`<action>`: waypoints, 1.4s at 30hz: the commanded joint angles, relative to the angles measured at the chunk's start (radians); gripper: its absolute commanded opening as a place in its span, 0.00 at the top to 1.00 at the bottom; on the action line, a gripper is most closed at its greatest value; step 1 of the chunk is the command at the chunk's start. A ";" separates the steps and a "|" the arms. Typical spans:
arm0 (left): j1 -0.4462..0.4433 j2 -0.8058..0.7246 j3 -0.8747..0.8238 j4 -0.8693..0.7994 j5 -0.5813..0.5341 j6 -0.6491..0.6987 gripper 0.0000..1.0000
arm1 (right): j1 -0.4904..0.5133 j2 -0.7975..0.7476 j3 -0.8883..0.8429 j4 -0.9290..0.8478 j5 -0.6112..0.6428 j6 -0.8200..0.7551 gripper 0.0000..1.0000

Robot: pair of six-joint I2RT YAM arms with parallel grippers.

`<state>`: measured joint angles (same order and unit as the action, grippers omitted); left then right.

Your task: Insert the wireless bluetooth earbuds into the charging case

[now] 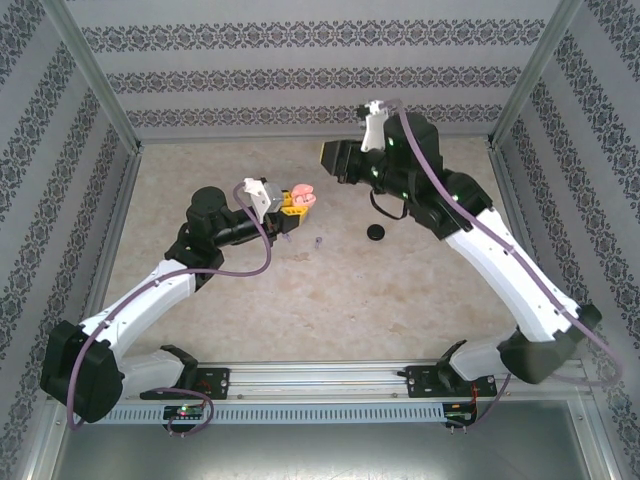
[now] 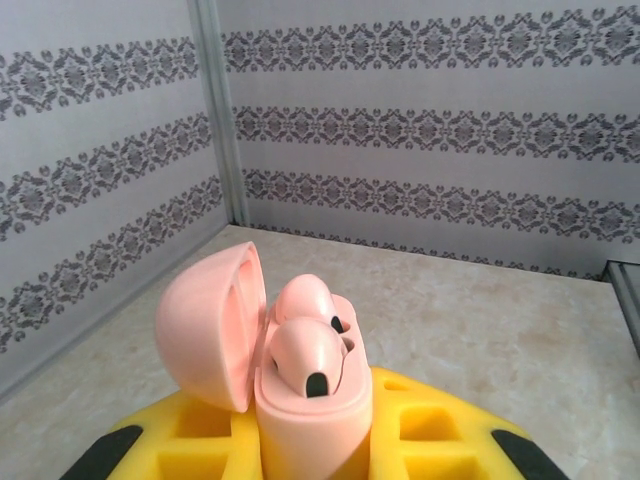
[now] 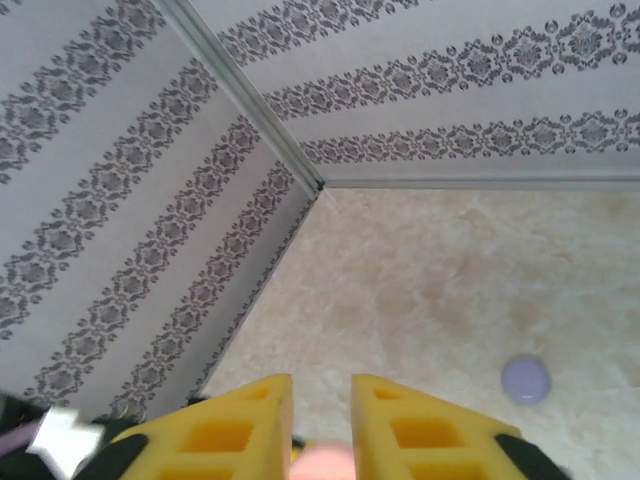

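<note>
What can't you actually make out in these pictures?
- Right wrist view: a pink blur between the right jaws is cut off by the bottom edge; whether it is gripped is unclear.
- Top view: the lilac speck on the table is too small to identify.
- Left wrist view: the base of the pink case is hidden by the left jaws.

a lab robot cell: damask-papered panels [image 1: 320,75] at 9, 12 and 3 o'clock, aluminium frame posts [image 1: 92,75], an arm-mounting rail [image 1: 320,382] at 6 o'clock.
</note>
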<state>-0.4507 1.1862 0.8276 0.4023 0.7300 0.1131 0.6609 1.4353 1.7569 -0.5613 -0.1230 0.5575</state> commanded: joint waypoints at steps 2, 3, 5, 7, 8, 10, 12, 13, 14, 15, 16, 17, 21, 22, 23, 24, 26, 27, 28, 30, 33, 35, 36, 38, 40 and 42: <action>-0.034 0.020 0.062 -0.008 0.044 0.019 1.00 | -0.035 0.154 0.111 -0.171 -0.145 0.005 0.89; -0.041 0.026 0.068 -0.012 0.046 0.021 1.00 | -0.038 0.185 0.137 -0.191 -0.155 -0.001 0.90; -0.052 0.037 0.077 -0.014 0.043 0.023 1.00 | -0.041 0.234 0.178 -0.229 -0.177 -0.007 0.91; -0.062 0.049 0.087 -0.013 0.039 0.023 1.00 | -0.042 0.260 0.195 -0.253 -0.205 -0.009 0.94; -0.066 0.055 0.091 -0.013 0.036 0.024 1.00 | -0.039 0.260 0.191 -0.264 -0.213 -0.010 0.95; -0.069 0.068 0.099 -0.014 0.029 0.023 1.00 | -0.025 0.231 0.158 -0.272 -0.205 -0.017 0.97; -0.071 0.080 0.106 -0.016 0.017 0.021 1.00 | -0.010 0.168 0.093 -0.273 -0.180 -0.021 0.98; -0.071 0.085 0.108 -0.016 0.011 0.018 1.00 | -0.006 0.139 0.063 -0.271 -0.174 -0.015 0.98; -0.071 0.089 0.110 -0.013 0.003 0.017 1.00 | -0.002 0.101 0.022 -0.266 -0.166 -0.006 0.98; -0.072 0.093 0.110 -0.008 -0.005 0.012 1.00 | 0.003 0.064 -0.018 -0.265 -0.157 0.003 0.98; -0.071 0.099 0.109 0.000 -0.012 0.005 1.00 | 0.004 0.034 -0.053 -0.256 -0.151 0.013 0.97; -0.071 0.104 0.111 0.006 -0.018 -0.003 1.00 | 0.005 -0.005 -0.094 -0.242 -0.136 0.027 0.97; -0.075 0.142 0.130 0.001 -0.011 -0.047 1.00 | -0.048 -0.117 -0.201 -0.203 -0.017 0.087 0.92; -0.078 0.157 0.139 -0.013 -0.011 -0.061 1.00 | -0.073 -0.139 -0.222 -0.198 0.013 0.104 0.88; -0.082 0.175 0.150 -0.029 -0.008 -0.081 1.00 | -0.107 -0.168 -0.251 -0.193 0.050 0.127 0.83; -0.089 0.198 0.160 -0.042 -0.009 -0.107 1.00 | -0.150 -0.197 -0.286 -0.180 0.070 0.147 0.78; -0.112 0.240 0.173 -0.067 -0.017 -0.153 1.00 | -0.226 -0.246 -0.361 -0.165 0.091 0.181 0.68; -0.128 0.266 0.177 -0.071 -0.025 -0.187 1.00 | -0.261 -0.270 -0.402 -0.153 0.099 0.186 0.65; -0.142 0.290 0.181 -0.071 -0.028 -0.215 1.00 | -0.289 -0.287 -0.436 -0.148 0.104 0.189 0.61; -0.182 0.349 0.192 -0.068 -0.052 -0.290 1.00 | -0.357 -0.322 -0.511 -0.132 0.079 0.203 0.52; -0.238 0.445 0.220 -0.067 -0.100 -0.408 1.00 | -0.415 -0.349 -0.587 -0.131 0.058 0.206 0.40; -0.269 0.516 0.240 -0.052 -0.122 -0.500 1.00 | -0.436 -0.362 -0.628 -0.131 0.059 0.204 0.34; -0.284 0.549 0.254 -0.049 -0.138 -0.540 1.00 | -0.449 -0.366 -0.641 -0.131 0.055 0.202 0.33; -0.306 0.614 0.273 -0.014 -0.167 -0.625 1.00 | -0.469 -0.372 -0.657 -0.136 0.051 0.199 0.32; -0.321 0.672 0.294 0.019 -0.190 -0.702 1.00 | -0.482 -0.380 -0.666 -0.141 0.052 0.193 0.31; -0.328 0.730 0.323 0.035 -0.206 -0.774 0.99 | -0.496 -0.390 -0.672 -0.146 0.052 0.191 0.31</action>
<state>-0.7662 1.8702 1.0981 0.3611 0.5747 -0.4812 0.1799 1.0771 1.0962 -0.7204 -0.0681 0.7536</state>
